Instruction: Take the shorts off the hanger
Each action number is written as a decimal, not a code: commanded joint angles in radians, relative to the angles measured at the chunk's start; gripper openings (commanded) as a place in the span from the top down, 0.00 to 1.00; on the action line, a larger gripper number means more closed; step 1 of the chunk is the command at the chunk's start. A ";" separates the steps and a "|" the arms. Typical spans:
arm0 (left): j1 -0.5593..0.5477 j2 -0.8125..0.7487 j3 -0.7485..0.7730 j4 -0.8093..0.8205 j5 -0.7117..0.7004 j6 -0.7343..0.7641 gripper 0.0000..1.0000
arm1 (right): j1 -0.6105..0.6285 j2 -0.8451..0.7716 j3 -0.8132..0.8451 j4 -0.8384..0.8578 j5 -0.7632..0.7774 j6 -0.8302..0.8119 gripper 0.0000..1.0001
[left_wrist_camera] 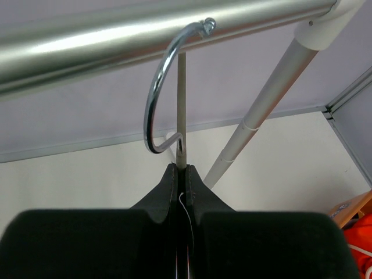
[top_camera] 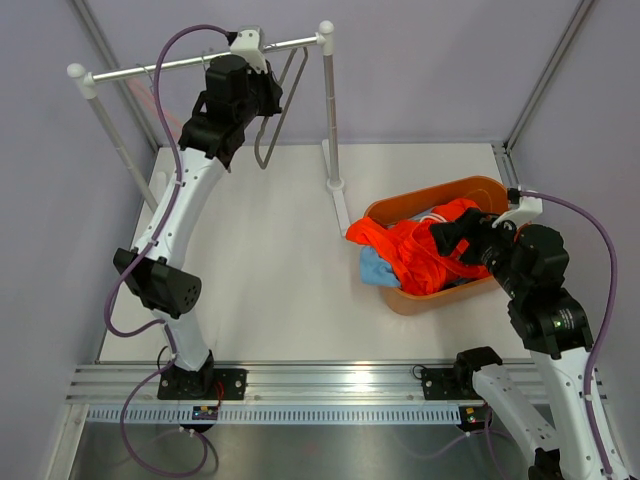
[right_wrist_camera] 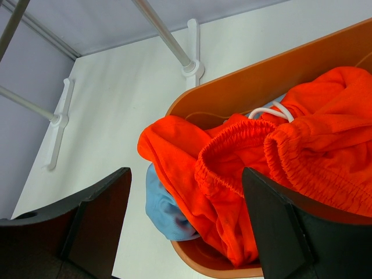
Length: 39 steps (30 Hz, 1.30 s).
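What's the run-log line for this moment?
left gripper: shut on hanger at rail | right gripper: open over orange shorts in basket | hanger: bare

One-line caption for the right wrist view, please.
Open right gripper over orange shorts and light blue shorts in the basket.

jaws clamp the hanger (left_wrist_camera: 181, 93) stem, its hook (left_wrist_camera: 148, 119) on the rail (left_wrist_camera: 116, 40).

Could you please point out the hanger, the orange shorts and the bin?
hanger (left_wrist_camera: 181, 99): left wrist view, hook's straight stem.
orange shorts (right_wrist_camera: 331, 139): right wrist view, bunched fabric.
bin (right_wrist_camera: 279, 72): right wrist view, side wall.
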 commanded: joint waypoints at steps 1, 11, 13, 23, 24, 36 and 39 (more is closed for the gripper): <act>0.006 -0.047 -0.009 0.115 0.000 0.006 1.00 | -0.001 -0.002 -0.003 0.050 -0.016 -0.018 0.15; 0.006 -0.076 -0.058 0.199 -0.108 -0.032 1.00 | 0.001 0.010 -0.003 0.060 -0.032 -0.010 0.15; 0.006 -0.076 -0.060 0.213 -0.128 -0.044 1.00 | 0.001 0.012 -0.003 0.062 -0.033 -0.009 0.15; 0.006 -0.035 -0.011 0.229 -0.168 -0.078 1.00 | -0.001 0.017 -0.010 0.065 -0.036 -0.010 0.15; 0.006 -0.027 0.001 0.219 -0.185 -0.081 1.00 | -0.001 0.018 -0.009 0.065 -0.036 -0.010 0.15; 0.006 0.049 0.067 0.182 -0.227 -0.096 1.00 | -0.001 0.029 -0.015 0.074 -0.046 -0.009 0.15; 0.006 0.071 0.074 0.169 -0.231 -0.098 1.00 | 0.001 0.029 -0.018 0.074 -0.047 -0.009 0.15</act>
